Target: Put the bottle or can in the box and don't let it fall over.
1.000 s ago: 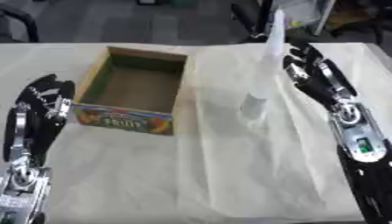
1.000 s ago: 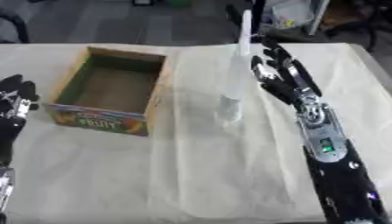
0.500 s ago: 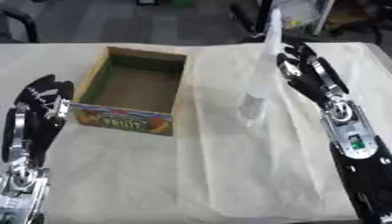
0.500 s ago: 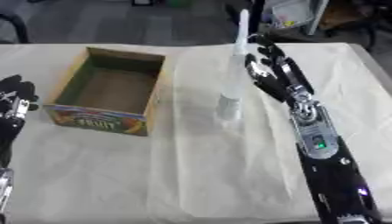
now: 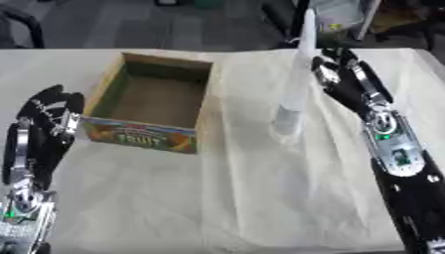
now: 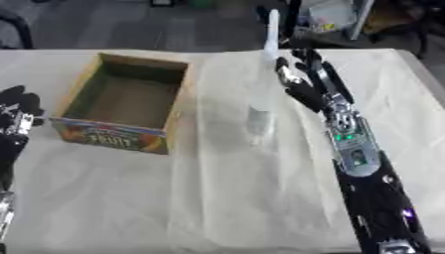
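Bottle: bottle [image 5: 288, 111] stands upright on the white cloth [image 5: 260, 188], between the box and the right hand, well outside the box; tall, slim and clear, with a long white neck rising past the table's far edge.
Bottle contact: right hand [image 5: 346, 84] sits just beside the bottle's upper part, on its right; touching or a small gap, hard to tell, as the pale neck blurs into the background.
Right hand state: fingers extended and spread, palm turned toward the bottle, nothing clasped.
Box: cardboard box [image 5: 149, 106] lies to the left of the bottle, open top, inside bare and brown, a printed fruit label on the near wall.
Left hand: left hand [image 5: 45, 129] rests near the box's left near corner, fingers up and relaxed, holding nothing.
View difference: left eye view shows the left hand whole but only the wrist end of its forearm; right eye view cuts that hand to a few dark fingers at the left edge [image 6: 16, 116], yet shows more of the right forearm, with its green light, running to the lower edge.
Table: cloth covers the table, wrinkled around the bottle's base.
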You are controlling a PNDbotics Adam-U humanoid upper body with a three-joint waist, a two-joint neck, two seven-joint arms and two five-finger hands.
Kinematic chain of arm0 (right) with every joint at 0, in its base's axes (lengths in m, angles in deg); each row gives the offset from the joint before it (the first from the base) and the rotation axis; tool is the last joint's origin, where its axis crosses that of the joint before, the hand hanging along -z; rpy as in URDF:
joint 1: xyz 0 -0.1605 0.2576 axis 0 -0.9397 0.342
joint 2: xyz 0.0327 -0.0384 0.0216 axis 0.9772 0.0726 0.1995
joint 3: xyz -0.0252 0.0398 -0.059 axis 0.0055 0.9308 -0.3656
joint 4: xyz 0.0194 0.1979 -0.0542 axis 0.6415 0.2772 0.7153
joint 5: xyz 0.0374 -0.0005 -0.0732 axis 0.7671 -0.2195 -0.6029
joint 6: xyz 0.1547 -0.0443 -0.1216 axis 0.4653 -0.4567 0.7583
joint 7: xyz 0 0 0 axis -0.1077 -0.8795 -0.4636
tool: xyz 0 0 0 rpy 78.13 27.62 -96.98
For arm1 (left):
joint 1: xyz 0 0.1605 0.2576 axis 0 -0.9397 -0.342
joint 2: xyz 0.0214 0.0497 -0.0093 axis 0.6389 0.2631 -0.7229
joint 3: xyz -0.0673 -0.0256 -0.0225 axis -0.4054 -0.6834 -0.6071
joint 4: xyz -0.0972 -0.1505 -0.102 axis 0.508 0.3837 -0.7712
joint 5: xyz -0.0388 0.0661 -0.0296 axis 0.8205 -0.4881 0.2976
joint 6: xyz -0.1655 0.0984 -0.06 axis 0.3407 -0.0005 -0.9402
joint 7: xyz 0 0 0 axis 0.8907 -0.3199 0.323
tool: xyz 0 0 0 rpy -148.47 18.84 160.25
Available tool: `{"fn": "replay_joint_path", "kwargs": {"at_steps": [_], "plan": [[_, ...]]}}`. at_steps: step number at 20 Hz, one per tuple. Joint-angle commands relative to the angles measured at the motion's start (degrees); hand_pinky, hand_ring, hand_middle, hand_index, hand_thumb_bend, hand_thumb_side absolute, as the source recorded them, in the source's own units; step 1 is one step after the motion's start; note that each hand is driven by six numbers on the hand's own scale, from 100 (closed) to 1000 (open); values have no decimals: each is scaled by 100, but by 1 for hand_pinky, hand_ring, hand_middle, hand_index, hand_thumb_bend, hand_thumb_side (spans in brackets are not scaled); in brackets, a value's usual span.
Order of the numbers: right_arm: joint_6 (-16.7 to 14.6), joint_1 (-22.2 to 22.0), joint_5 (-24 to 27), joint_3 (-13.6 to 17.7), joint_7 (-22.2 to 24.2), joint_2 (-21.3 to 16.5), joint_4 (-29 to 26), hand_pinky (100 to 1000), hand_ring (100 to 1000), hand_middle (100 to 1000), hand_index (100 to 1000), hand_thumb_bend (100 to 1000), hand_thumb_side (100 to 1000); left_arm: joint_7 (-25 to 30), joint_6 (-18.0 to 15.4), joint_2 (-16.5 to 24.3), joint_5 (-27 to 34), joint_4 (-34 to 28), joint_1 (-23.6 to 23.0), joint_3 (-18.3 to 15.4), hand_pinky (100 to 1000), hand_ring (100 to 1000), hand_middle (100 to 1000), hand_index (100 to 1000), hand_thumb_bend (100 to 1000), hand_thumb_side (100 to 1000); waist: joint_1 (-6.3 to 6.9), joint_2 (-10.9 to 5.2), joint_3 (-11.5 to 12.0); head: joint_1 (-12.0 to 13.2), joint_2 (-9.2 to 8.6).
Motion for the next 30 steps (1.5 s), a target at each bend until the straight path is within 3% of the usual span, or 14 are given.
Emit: {"fn": "replay_joint_path", "kwargs": {"at_steps": [1, 30], "plan": [[-26, 87, 0, 3, 13, -33, -88, 966, 1000, 1000, 1000, 100, 622, 8, -7, 33, 29, -84, 50, -7, 646, 642, 688, 811, 532, 607, 8, -66, 5, -1, 36], [66, -234, 248, -129, 159, 49, -601, 966, 1000, 1000, 1000, 100, 648, 11, -3, 37, 22, -81, 34, -14, 647, 644, 689, 812, 530, 608, 21, -75, -63, -17, 36]]}}
